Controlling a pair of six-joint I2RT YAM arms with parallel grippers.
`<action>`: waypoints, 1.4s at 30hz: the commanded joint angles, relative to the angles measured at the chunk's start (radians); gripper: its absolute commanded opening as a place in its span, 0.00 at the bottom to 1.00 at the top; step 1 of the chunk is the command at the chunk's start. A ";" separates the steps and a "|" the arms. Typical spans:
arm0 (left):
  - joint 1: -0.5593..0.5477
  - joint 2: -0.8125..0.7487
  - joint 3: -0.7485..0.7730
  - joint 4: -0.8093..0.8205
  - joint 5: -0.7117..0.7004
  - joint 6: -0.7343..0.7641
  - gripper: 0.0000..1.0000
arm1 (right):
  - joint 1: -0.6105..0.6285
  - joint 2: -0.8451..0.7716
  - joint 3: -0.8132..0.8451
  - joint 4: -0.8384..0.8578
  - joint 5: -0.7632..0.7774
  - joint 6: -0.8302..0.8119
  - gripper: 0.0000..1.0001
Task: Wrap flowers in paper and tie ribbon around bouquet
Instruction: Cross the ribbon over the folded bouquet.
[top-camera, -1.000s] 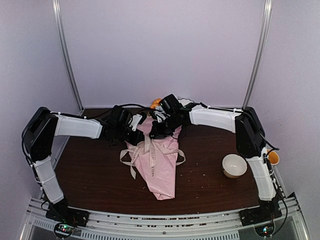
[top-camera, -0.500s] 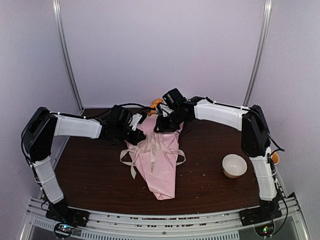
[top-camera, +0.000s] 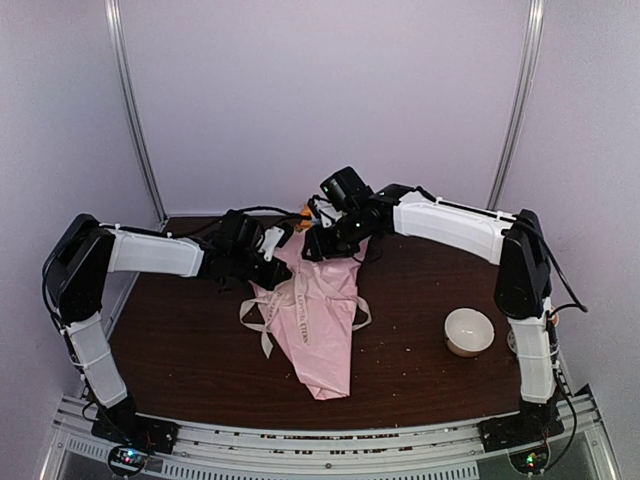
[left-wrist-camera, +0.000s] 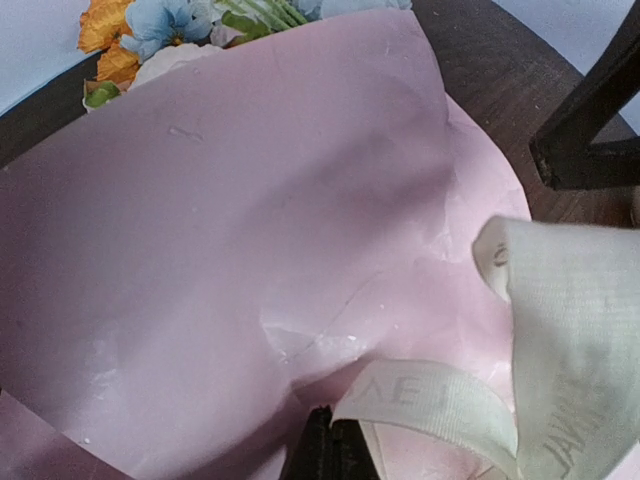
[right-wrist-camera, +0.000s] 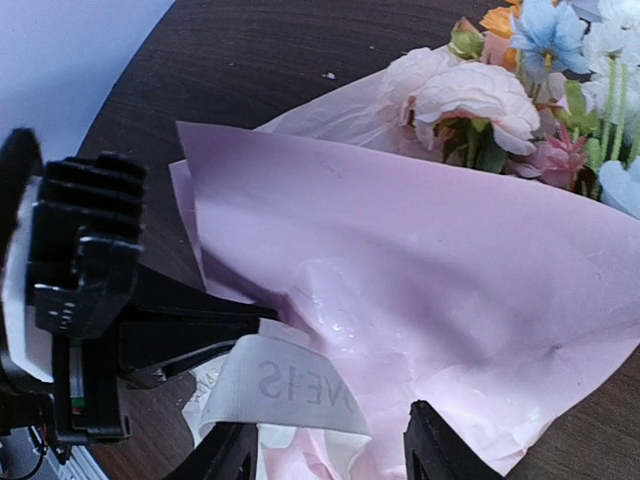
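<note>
Jaws of the black left end effector (left-wrist-camera: 327, 445) are pressed shut, pinching the long cream-beige fabric ribbon (left-wrist-camera: 560, 340) with faint printed lettering, which curls up and away from its tips. This end effector reaches in from the left, at the upper part of the wrap. The right end effector (right-wrist-camera: 330, 450), also black, has its jaws partly apart and holds nothing. It hovers just above the same spot, coming in from the right, with its tips close to the left one's.

Beneath both lies the bouquet (top-camera: 335, 310): a thin light-pink paper (top-camera: 328, 362) cone wrapped round artificial flowers (right-wrist-camera: 470, 95) with pale blue, white, pink and orange blooms on green stems. It lies flat in the middle of the dark brown wooden counter (top-camera: 180, 345). Its long axis runs far to near: the blooms point to the counter's far edge, the cone's narrow tip to the near edge, angled slightly right. Ribbon loops stick out on both sides of the cone, and a tail lies along it. A round white bowl (top-camera: 469, 331) sits well apart on the right.
</note>
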 joint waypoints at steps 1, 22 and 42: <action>0.009 -0.023 -0.012 0.040 -0.004 -0.007 0.00 | -0.014 0.009 0.033 -0.059 0.132 0.009 0.52; 0.010 -0.038 -0.026 0.045 0.000 -0.007 0.00 | -0.050 0.055 0.108 -0.255 -0.028 -0.106 0.48; 0.013 -0.042 -0.038 0.094 0.040 -0.041 0.00 | 0.016 0.005 -0.098 0.211 -0.161 0.038 0.32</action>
